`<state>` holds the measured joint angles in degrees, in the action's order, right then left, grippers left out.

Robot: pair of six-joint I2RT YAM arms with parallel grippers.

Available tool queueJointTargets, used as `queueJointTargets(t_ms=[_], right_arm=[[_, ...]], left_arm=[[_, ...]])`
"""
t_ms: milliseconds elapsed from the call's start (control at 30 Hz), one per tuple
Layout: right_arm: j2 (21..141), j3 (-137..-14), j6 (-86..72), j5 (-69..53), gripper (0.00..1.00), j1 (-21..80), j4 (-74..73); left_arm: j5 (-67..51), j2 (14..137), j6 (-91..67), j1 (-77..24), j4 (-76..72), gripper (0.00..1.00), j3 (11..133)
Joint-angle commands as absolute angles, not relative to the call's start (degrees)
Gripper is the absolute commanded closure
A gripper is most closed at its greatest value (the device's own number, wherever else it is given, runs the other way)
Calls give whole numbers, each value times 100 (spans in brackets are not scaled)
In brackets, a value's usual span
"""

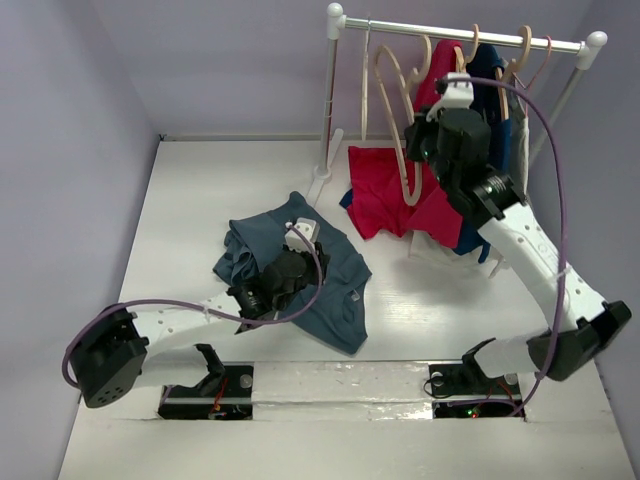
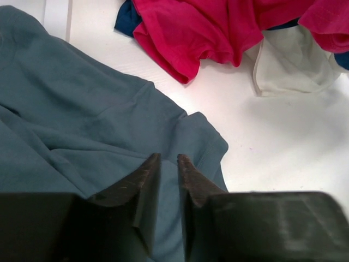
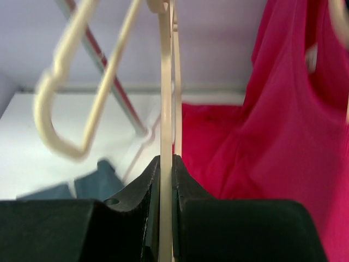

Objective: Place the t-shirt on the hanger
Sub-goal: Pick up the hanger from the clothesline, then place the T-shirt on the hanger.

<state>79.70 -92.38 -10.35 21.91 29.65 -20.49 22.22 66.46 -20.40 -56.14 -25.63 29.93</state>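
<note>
The slate-blue t-shirt [image 1: 335, 290] lies crumpled on the white table in the top view and fills the left of the left wrist view [image 2: 82, 109]. My left gripper [image 1: 300, 268] is above it. Its jaws [image 2: 168, 157] are nearly together with the cloth below them. My right gripper [image 1: 414, 140] is raised at the clothes rack. It is shut [image 3: 166, 158] on a thin edge-on bar of the pale tan hanger [image 1: 398, 110], which rises straight up out of the jaws in the right wrist view [image 3: 166, 82].
A white rack rail [image 1: 460, 32] holds more hangers, a red shirt [image 1: 385, 195] and a navy shirt [image 1: 490, 90]. White cloth [image 1: 435, 250] lies under them. A second pale hanger [image 3: 60, 109] hangs left of the gripped one. The rack's foot [image 1: 320, 185] stands behind the t-shirt.
</note>
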Motion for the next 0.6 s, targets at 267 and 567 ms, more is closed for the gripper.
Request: queueJointTargets(t_ms=[267,567], right_arm=[[6065,-6936,-2091,1521,100,3348,-1195],[4616,-5057,-2794,1942,100,4623,-1519]], left_arm=[[1556,7540,-1451,-5660,-2664,93,3682],[1345,8508,-1433,-6073,-1714,77,4429]])
